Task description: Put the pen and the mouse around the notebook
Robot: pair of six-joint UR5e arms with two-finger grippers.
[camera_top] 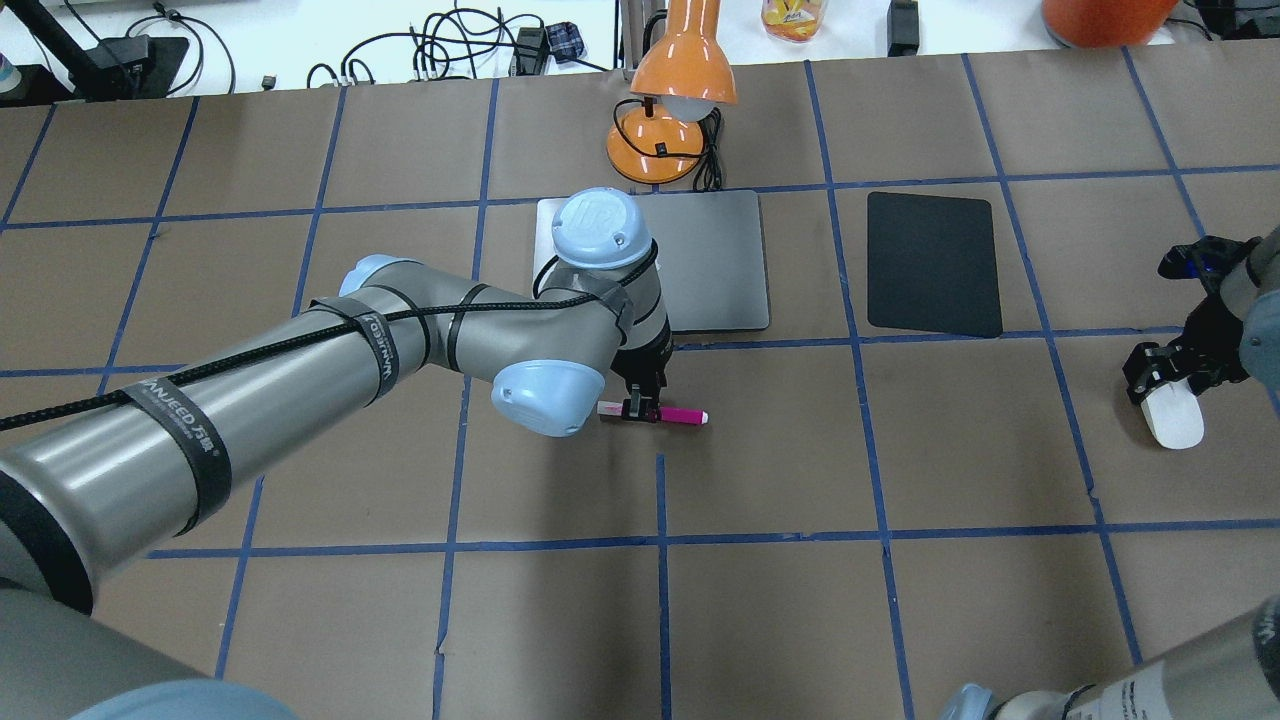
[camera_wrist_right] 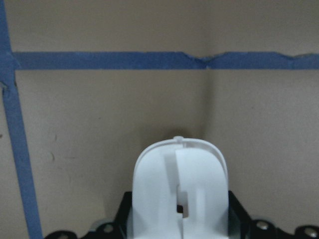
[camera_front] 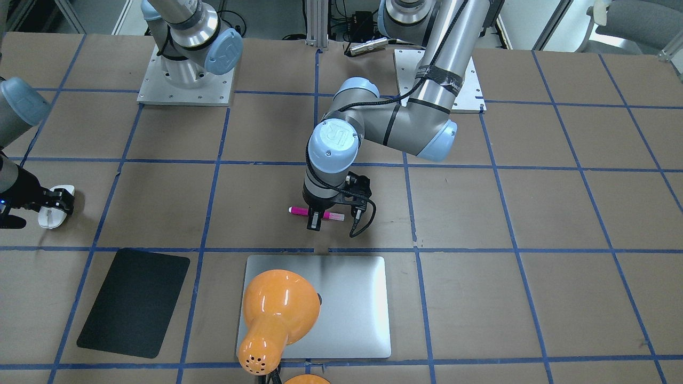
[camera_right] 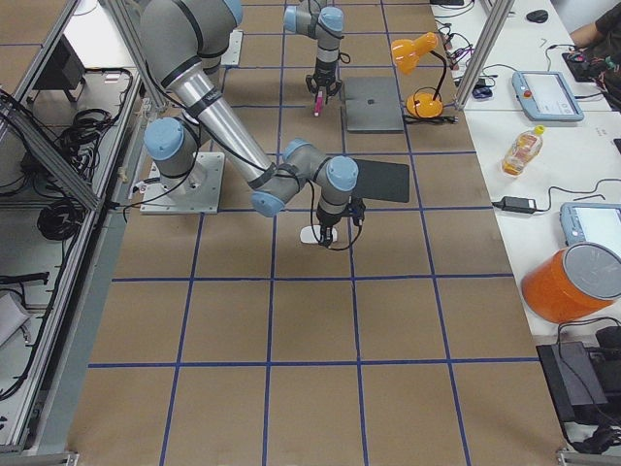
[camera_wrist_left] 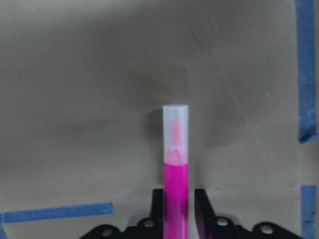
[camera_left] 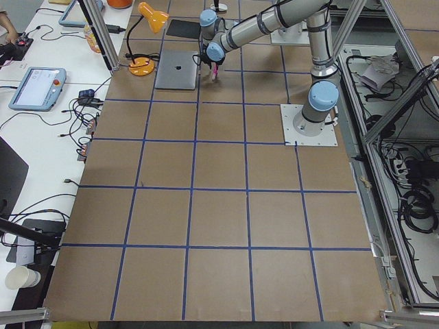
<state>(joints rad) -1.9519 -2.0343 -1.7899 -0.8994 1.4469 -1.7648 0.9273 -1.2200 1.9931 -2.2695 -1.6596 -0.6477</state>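
The magenta pen (camera_front: 333, 216) lies level between the fingers of my left gripper (camera_front: 315, 217), which is opening to let go of it just robot-side of the silver notebook (camera_front: 347, 304). In the left wrist view the pen (camera_wrist_left: 175, 164) points away with its pale cap outward, close over the brown paper. At the table's right end my right gripper (camera_top: 1165, 375) is shut on the white mouse (camera_top: 1175, 422), which fills the right wrist view (camera_wrist_right: 179, 189) between the black fingers. The mouse sits low at the table; I cannot tell whether it touches.
A black mat (camera_top: 933, 262) lies between the notebook (camera_top: 715, 260) and the mouse. An orange desk lamp (camera_top: 680, 100) stands at the notebook's far edge, its shade (camera_front: 277, 304) over the notebook's corner. Blue tape lines grid the brown paper.
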